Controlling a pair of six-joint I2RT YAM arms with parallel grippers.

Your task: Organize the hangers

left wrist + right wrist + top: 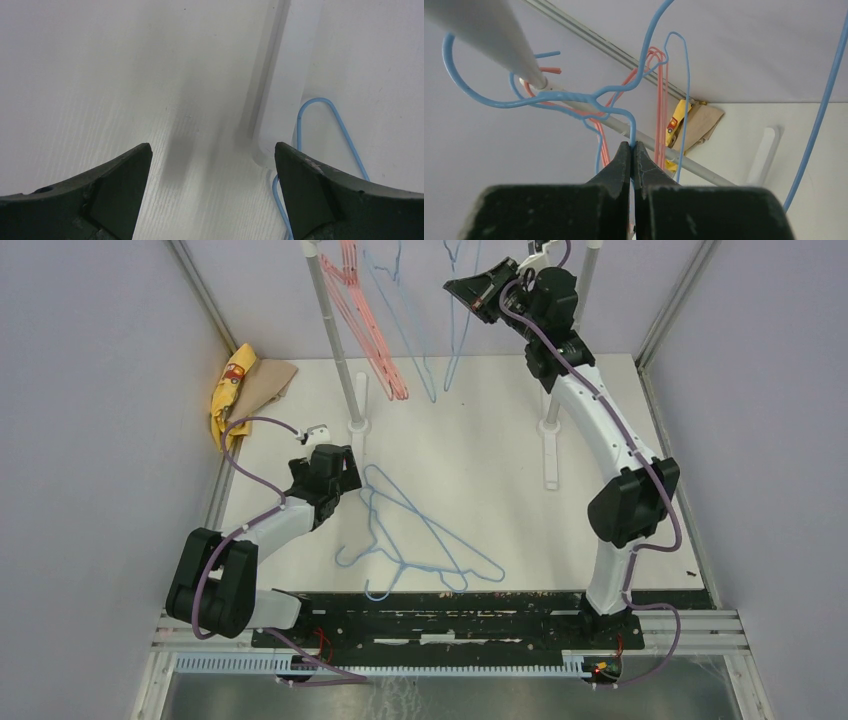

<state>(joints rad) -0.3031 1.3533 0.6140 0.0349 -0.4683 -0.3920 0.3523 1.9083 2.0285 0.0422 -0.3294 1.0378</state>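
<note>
My left end effector (pixel 212 150) is empty, jaws apart, low over the table (pixel 600 440). The wall (pixel 100 440) hems its left side and a post (pixel 333 340) stands near. Loose blue hangers (pixel 420 540) lie overlapped just beside it. Risk: lifting one drags another. Pink hangers (pixel 365 330) hang on the rail (pixel 694 165). My right end effector (pixel 631 147) is clamped on a blue hanger (pixel 559 97) at that rail, with another blue one between it and the pink ones. Risk: snagging them, or the hook slipping off. Bare table lies below.
</note>
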